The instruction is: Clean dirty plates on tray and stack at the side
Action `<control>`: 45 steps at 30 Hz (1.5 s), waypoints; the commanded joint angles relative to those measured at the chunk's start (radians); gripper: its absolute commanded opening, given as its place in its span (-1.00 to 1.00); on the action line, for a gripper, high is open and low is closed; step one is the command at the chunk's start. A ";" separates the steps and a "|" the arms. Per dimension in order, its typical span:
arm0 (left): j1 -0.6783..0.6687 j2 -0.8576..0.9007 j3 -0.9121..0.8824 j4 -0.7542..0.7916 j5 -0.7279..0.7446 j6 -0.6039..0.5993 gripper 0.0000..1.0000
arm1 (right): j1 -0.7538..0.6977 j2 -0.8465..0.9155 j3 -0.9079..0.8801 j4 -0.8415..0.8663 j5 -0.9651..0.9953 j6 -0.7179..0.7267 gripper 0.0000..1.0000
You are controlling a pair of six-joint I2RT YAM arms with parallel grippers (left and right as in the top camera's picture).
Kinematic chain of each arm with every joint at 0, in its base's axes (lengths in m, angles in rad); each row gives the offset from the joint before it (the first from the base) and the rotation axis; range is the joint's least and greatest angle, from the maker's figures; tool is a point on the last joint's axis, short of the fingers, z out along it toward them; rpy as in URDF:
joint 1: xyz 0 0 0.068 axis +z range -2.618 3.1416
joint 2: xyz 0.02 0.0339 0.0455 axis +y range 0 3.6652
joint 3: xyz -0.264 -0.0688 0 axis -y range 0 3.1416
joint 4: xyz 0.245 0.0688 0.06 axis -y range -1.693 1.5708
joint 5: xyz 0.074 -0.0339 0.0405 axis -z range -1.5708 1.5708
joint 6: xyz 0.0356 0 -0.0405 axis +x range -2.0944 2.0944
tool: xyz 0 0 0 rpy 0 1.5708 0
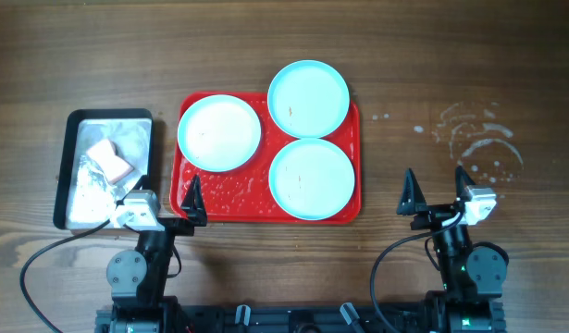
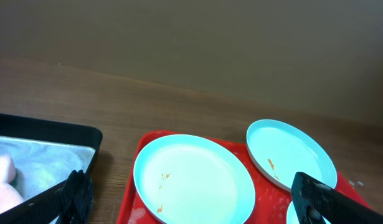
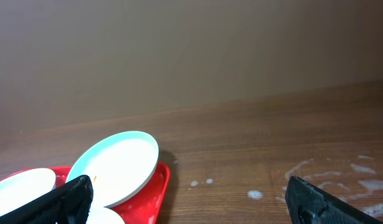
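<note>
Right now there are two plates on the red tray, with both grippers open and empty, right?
No. The overhead view shows three plates on the red tray, not two. The left gripper and right gripper are indeed open and empty.

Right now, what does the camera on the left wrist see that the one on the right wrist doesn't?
Only the left wrist view shows the metal pan, with a pink lump lying in it. Only the right wrist view shows the white splashes on the wooden table. Both views show the red tray and the pale plates sitting on it.
</note>
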 commanded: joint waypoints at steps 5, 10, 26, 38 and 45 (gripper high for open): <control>-0.005 -0.007 -0.008 0.000 -0.013 0.016 1.00 | 0.006 -0.004 -0.002 0.003 0.018 0.011 0.99; -0.005 -0.007 -0.008 0.000 -0.013 0.016 1.00 | 0.006 -0.003 -0.002 0.003 0.013 0.015 0.99; -0.005 -0.007 -0.008 0.059 0.022 0.016 1.00 | 0.006 -0.004 -0.001 0.082 -0.016 0.015 0.99; -0.005 -0.007 0.077 0.055 0.101 0.016 1.00 | 0.006 -0.003 0.059 0.113 -0.147 0.011 1.00; -0.005 0.103 0.351 -0.178 0.108 0.016 1.00 | 0.006 0.042 0.286 -0.021 -0.217 -0.040 1.00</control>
